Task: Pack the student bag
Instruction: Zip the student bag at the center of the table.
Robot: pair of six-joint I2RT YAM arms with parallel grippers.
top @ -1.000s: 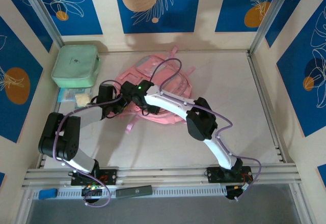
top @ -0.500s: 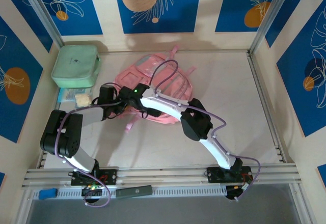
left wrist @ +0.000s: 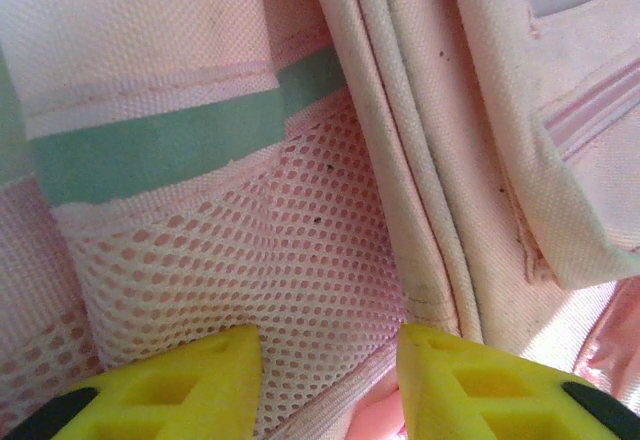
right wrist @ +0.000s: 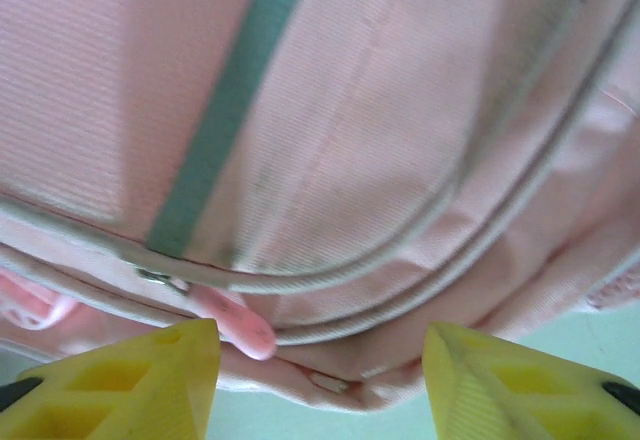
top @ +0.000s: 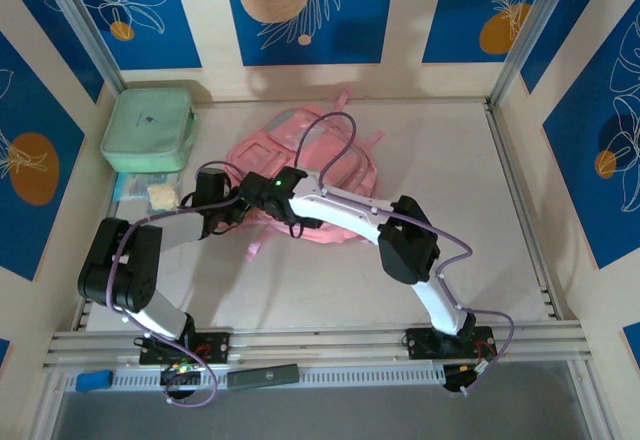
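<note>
Pink student bag upper-centre of frame on surface: soft, light, floppy, best pinched at zip pull. Half-open left gripper at mesh pocket, hold unclear; right gripper open, empty.

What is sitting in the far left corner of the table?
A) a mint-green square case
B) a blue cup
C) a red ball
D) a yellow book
A: in the top view, the mint-green square case lies in the far left corner, a little apart from the pink backpack.
</note>
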